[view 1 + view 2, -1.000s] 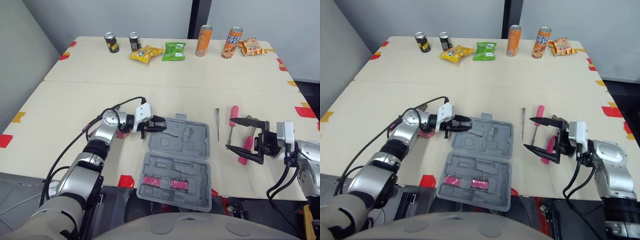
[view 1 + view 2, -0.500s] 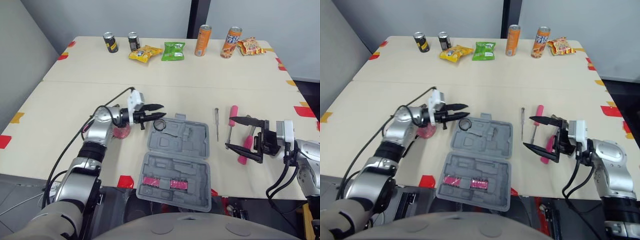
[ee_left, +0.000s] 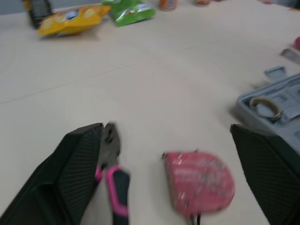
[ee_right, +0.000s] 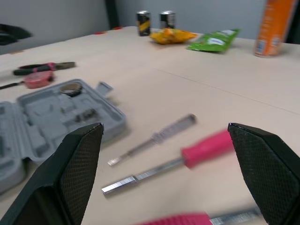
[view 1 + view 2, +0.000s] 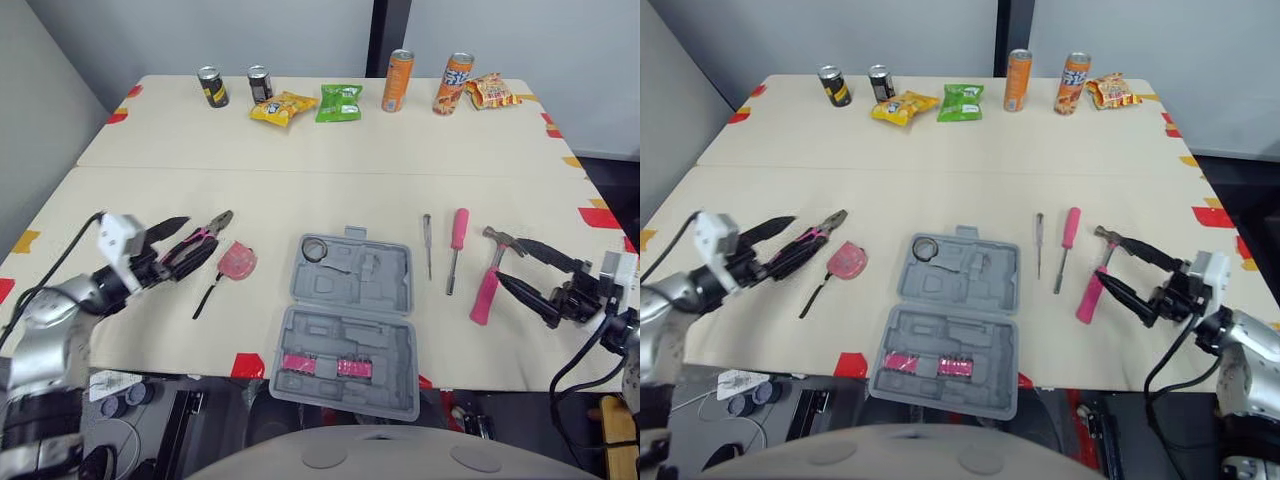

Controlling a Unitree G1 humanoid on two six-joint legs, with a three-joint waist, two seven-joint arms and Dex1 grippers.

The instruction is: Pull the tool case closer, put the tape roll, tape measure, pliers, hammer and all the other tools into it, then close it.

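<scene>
Since half a second ago the left gripper [image 5: 186,238] has drawn back from the far-left corner of the tool case [image 5: 350,330], leaving the tape roll [image 5: 315,248] in the pocket there. It now hangs wide open by the pliers [image 5: 222,219]; whether a finger touches their handles is unclear. The right gripper [image 5: 512,262], also spread wide and empty, has backed off beside the hammer [image 5: 487,290]. The pliers lie left of the case, just beside the pink tape measure [image 5: 237,261]. They are probably stiff, fairly heavy steel with grippy sleeves, best pinched across both handles near the pivot. The tape measure's rounded shell may slip, so squeeze its flat faces.
</scene>
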